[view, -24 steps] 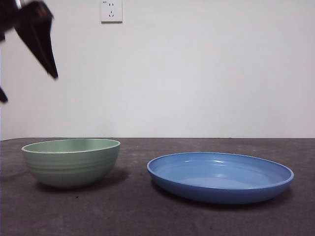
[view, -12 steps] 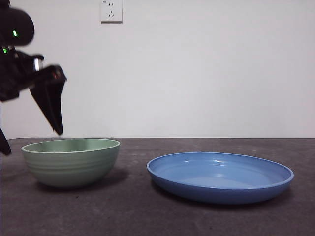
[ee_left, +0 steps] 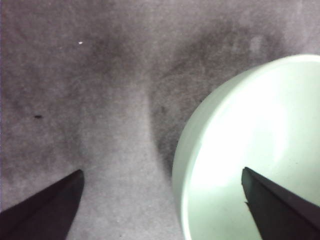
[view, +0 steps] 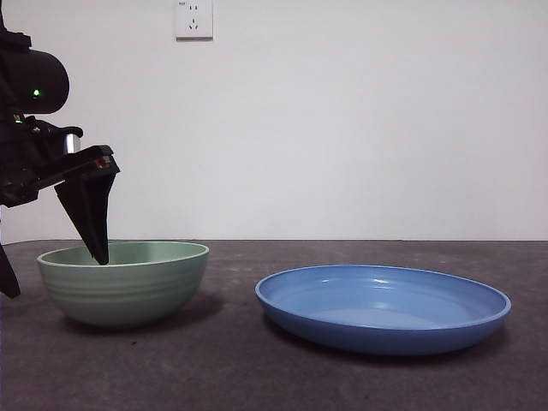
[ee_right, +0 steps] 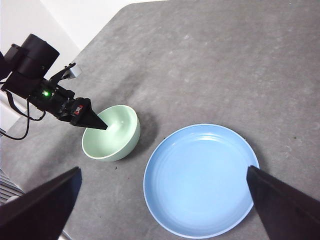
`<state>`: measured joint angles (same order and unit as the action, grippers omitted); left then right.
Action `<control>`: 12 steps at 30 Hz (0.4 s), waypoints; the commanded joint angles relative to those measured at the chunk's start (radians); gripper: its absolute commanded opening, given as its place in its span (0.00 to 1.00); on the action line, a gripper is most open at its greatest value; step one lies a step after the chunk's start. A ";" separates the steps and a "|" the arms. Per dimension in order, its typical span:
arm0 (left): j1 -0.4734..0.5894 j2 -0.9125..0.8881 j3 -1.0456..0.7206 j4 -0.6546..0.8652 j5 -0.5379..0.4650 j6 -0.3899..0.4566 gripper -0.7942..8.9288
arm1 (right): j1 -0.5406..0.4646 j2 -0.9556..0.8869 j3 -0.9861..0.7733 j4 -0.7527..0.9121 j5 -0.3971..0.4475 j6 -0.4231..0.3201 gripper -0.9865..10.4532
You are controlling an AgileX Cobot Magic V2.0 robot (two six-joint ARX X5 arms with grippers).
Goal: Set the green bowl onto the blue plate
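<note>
Nearest to us in the low front view, the blue plate (view: 383, 308) lies flat on the dark grey tabletop (view: 257, 377). It is wide and shallow, with nothing in it. We judge that it lies bare because it is the place where the bowl is meant to go.

Just beside the plate, apart from it and a little farther back, stands the green bowl (view: 125, 281). It is upright, its mouth open to the ceiling, and it rests on the tabletop, not yet lifted.

At the bowl is our left tool (view: 53, 257), reaching in from above at the side edge. Its two black jaws are spread wide. One jaw points down inside the bowl, its tip at about rim level; the other hangs outside the wall, on the side away from the plate. The left wrist view (ee_left: 161, 207) confirms this: the pale rim runs between the jaws, one over the bowl's inside and one over bare tabletop. We judge that the jaws straddle the wall so that closing will pinch the rim. We cannot tell whether either jaw touches the bowl yet.

Our right tool (ee_right: 162, 210) waits high over the tabletop, its jaws also spread and holding nothing. From there we look down on both dishes, well clear of the work.

Farthest off, a white wall socket (view: 193, 19) sits on the plain wall.
</note>
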<state>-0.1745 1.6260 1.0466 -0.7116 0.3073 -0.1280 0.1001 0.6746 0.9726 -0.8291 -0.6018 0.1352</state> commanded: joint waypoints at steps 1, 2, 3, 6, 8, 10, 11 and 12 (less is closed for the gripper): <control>-0.003 0.024 0.024 0.001 -0.005 0.012 0.48 | 0.003 0.003 0.018 0.007 -0.001 0.008 0.61; -0.003 0.024 0.024 -0.001 -0.005 0.011 0.43 | 0.003 0.003 0.018 0.007 -0.001 0.008 0.61; -0.003 0.024 0.024 -0.003 -0.005 0.011 0.40 | 0.003 0.003 0.018 0.007 -0.001 0.008 0.61; -0.003 0.024 0.024 -0.006 -0.005 0.011 0.32 | 0.003 0.003 0.018 0.007 -0.001 0.008 0.61; -0.004 0.024 0.024 -0.006 -0.005 0.011 0.28 | 0.003 0.003 0.018 0.007 0.000 0.008 0.61; -0.005 0.024 0.024 -0.004 -0.005 0.011 0.21 | 0.003 0.003 0.018 0.009 0.000 0.008 0.61; -0.006 0.024 0.024 -0.002 -0.005 0.011 0.17 | 0.003 0.003 0.018 0.011 0.000 0.008 0.61; -0.008 0.024 0.024 -0.001 -0.005 0.011 0.14 | 0.003 0.003 0.018 0.014 0.000 0.008 0.61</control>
<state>-0.1776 1.6287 1.0466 -0.7151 0.3073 -0.1280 0.1001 0.6746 0.9726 -0.8257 -0.6018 0.1356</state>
